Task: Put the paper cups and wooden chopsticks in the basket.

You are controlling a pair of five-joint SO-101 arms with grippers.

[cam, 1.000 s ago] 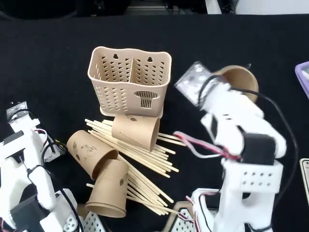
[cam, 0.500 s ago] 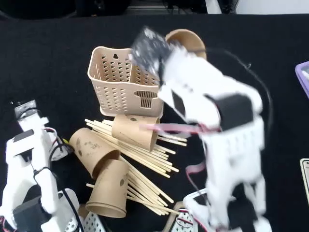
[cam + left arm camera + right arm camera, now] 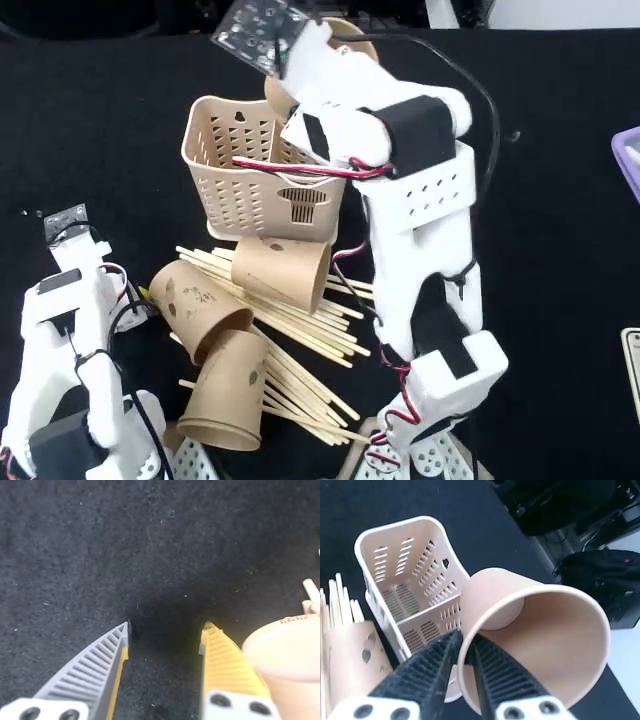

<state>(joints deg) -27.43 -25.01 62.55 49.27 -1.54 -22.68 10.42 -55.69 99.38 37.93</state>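
Gripping a paper cup (image 3: pixel 540 630) by its rim, one finger inside and one outside, the right gripper (image 3: pixel 462 636) holds it tilted above the rim of the basket (image 3: pixel 262 210), which stands on the black table (image 3: pixel 100 120). Three more paper cups (image 3: pixel 280 272) lie on their sides across scattered wooden chopsticks (image 3: pixel 315 345) just in front of the basket. The left gripper (image 3: pixel 165 630) hangs partly open and empty low over the table, beside one of them.
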